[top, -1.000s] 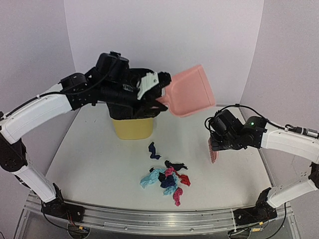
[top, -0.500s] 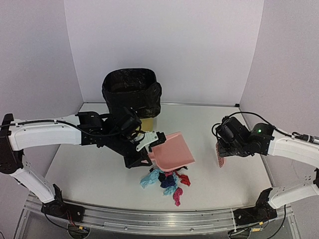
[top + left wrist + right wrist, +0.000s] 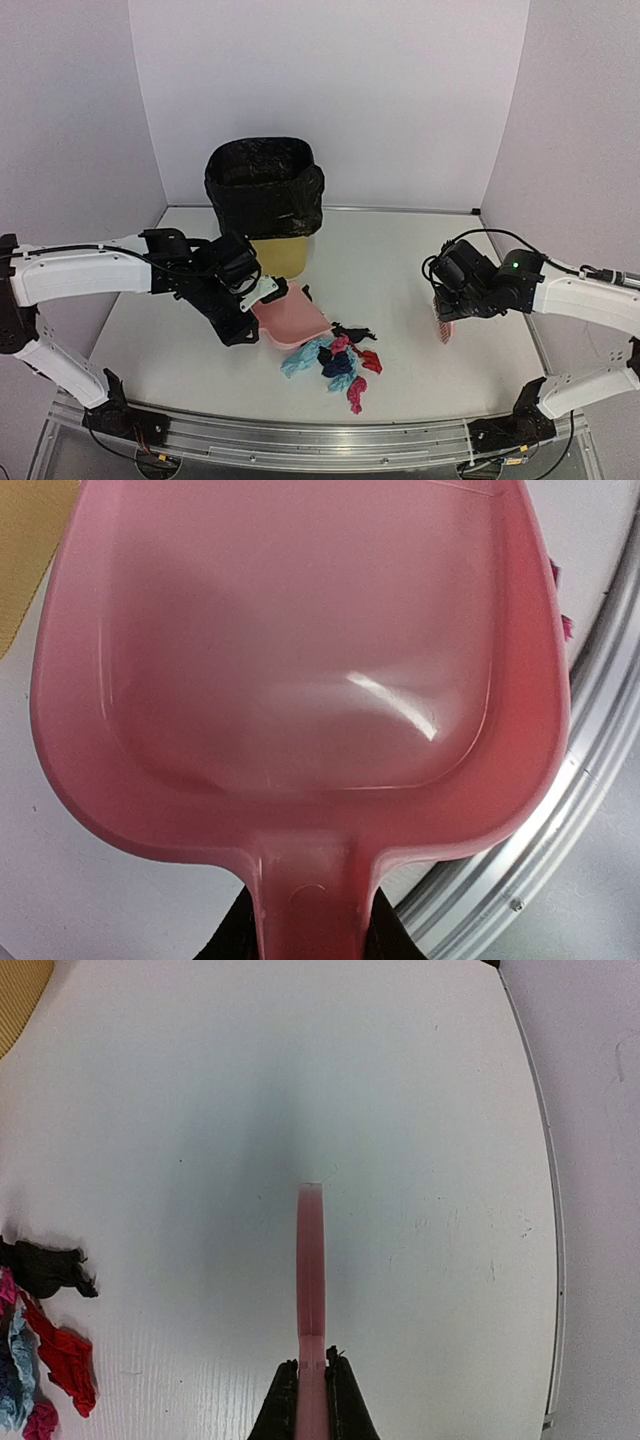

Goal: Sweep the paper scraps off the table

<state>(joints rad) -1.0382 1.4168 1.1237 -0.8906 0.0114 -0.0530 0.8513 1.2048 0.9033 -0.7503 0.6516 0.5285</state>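
Table (image 3: 430,260) is carrying everything here, white and walled, with a black-lined bin (image 3: 265,185) standing at the back left. The left gripper (image 3: 310,928) is clamping the dustpan (image 3: 292,322) by its handle, jaws pressing on either side, and is holding it low just in front of the bin, mouth pointing toward the scraps (image 3: 335,362). The pan is showing empty in the wrist view. The right gripper (image 3: 313,1400) is pinching the brush (image 3: 311,1270) with jaws tight on its thin pink back, well to the right of the pile. The bristles are pointing down, and whether they are touching the surface I cannot tell. The scraps are lying in one loose heap of red, pink, light blue, navy and black near the front middle of the table. The pan's lip is sitting just beside the heap's left edge, and one navy wad is lying apart by the pan's far side.

The step in hand is looking like setting the pan against the heap — nothing is being swept in yet. The next move is calling for the brush to come in from the right, low across the surface, pushing the wads leftward into the mouth while the pan is braced flat. Too high a stroke risks skipping over them — too hard, scattering them past the rim.
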